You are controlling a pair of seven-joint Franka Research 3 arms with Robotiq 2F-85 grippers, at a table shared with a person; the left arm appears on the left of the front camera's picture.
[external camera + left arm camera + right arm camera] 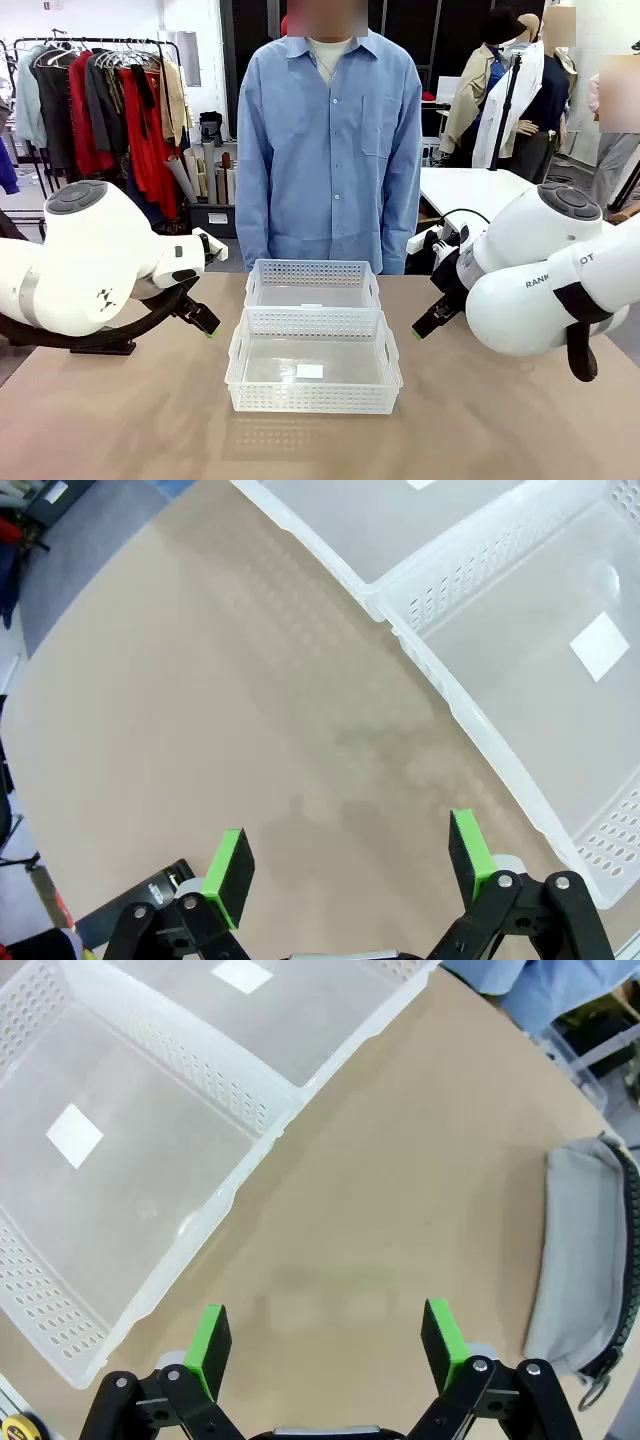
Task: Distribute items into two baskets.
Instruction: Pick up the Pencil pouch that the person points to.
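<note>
Two white perforated baskets stand end to end at the table's middle: the near basket (313, 375) and the far basket (313, 286), each with a small white label and nothing inside. My left gripper (205, 324) hovers open to the left of them; its wrist view shows both green pads (232, 868) over bare table, with the baskets (520, 680) at the upper right. My right gripper (425, 325) hangs open to the right of the baskets. In its wrist view, the grey pouch (580, 1260) with a black zipper lies on the table at the right, baskets (140, 1150) at the left. The stapler lies on the table at the left.
A person in a blue shirt (328, 150) stands at the table's far side, arms down. Bare brown tabletop (130, 420) lies on both sides of the baskets. A clothes rack (100, 100) and another table stand behind.
</note>
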